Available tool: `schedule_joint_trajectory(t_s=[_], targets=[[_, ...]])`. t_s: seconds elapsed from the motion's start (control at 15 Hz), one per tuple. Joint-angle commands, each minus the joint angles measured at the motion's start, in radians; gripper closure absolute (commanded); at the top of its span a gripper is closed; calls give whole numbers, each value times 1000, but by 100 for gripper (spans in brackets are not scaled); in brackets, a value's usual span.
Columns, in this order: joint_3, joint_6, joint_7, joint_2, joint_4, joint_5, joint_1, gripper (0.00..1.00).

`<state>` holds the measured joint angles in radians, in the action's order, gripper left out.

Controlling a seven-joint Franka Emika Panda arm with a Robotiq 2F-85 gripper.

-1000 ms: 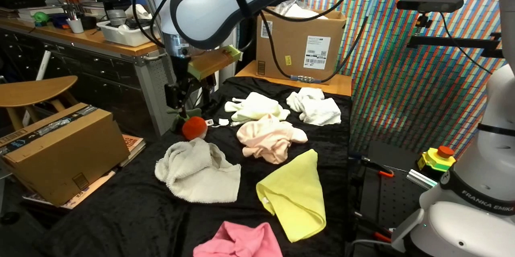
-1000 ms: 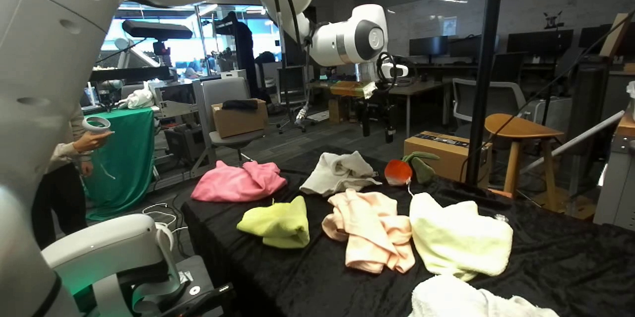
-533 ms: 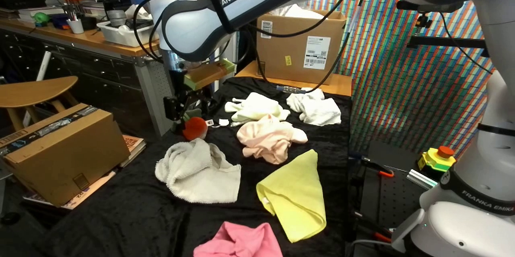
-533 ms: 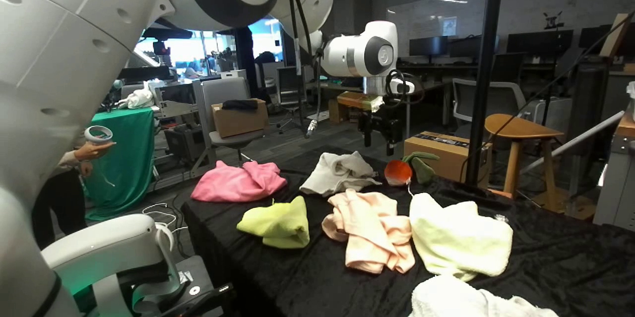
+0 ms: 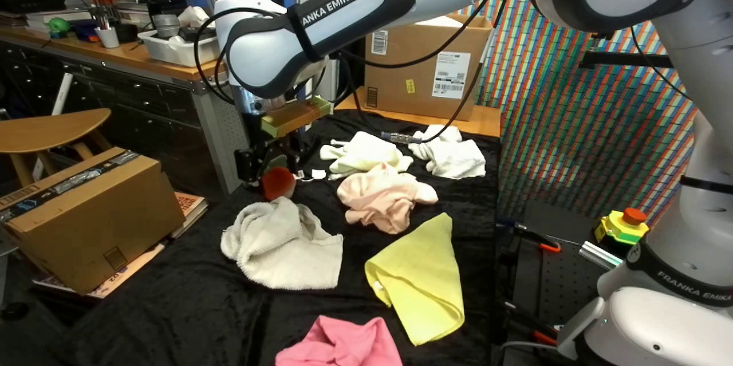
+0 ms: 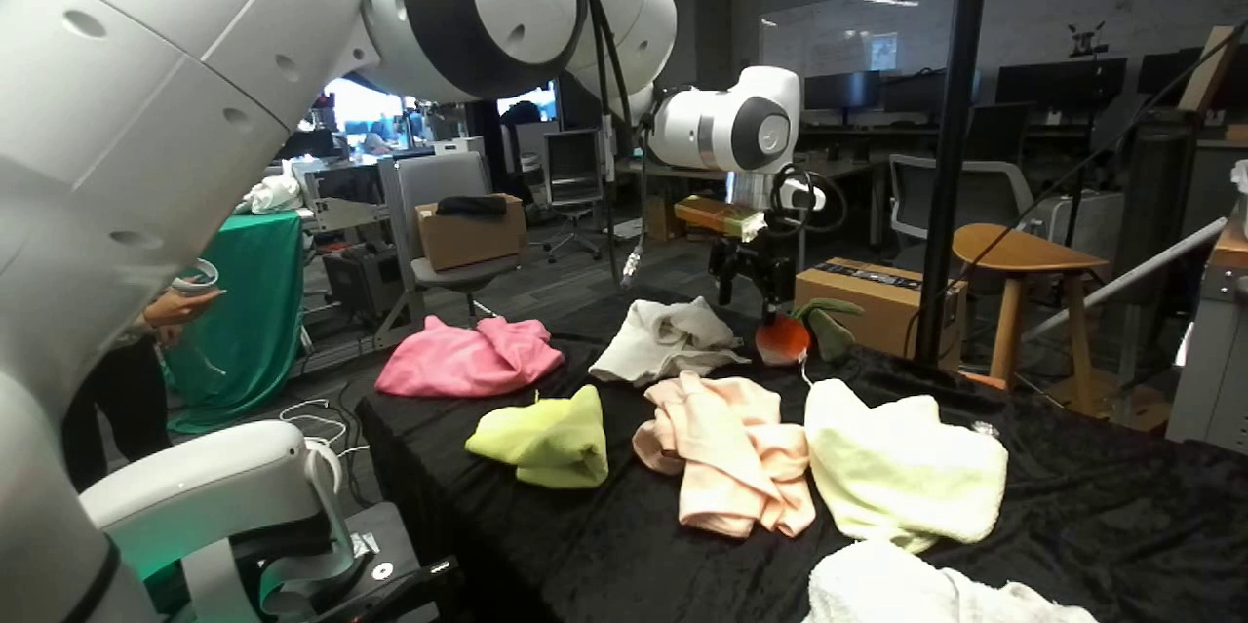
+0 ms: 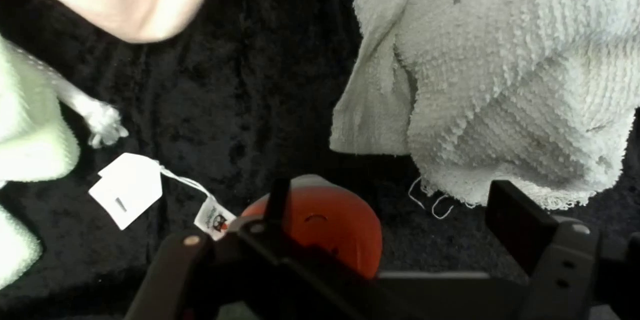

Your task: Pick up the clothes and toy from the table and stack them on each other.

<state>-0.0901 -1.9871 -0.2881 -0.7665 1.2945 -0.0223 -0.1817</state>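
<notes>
Fingers point(image 7: 521, 226) have come down to the toy point(image 7: 334, 214), spread, holding nothing; it and the cloths point(image 5: 289, 251) lie scattered on the desk point(image 5: 229, 320), no stack evident, so probably all stacking remains.

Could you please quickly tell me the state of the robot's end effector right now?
Black two-fingered end effector: open, holding nothing; whether it touches the rounded red-orange plush-looking toy cannot be told.

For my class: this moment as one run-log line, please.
pincer: open, over toy; toy: on black fabric, unheld; grey cloth: apart from toy
</notes>
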Motion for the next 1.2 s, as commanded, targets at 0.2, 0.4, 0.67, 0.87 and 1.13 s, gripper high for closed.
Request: schedule_joint_trajectory(t_s=[0.2, 0.4, 0.67, 0.87, 1.13], targets=[[13, 22, 39, -71, -94, 19, -5, 0], [19, 21, 41, -89, -107, 14, -6, 0], [32, 16, 42, -102, -113, 3, -9, 31], [43, 15, 36, -103, -116, -2, -11, 56], [61, 11, 26, -103, -124, -12, -14, 85]])
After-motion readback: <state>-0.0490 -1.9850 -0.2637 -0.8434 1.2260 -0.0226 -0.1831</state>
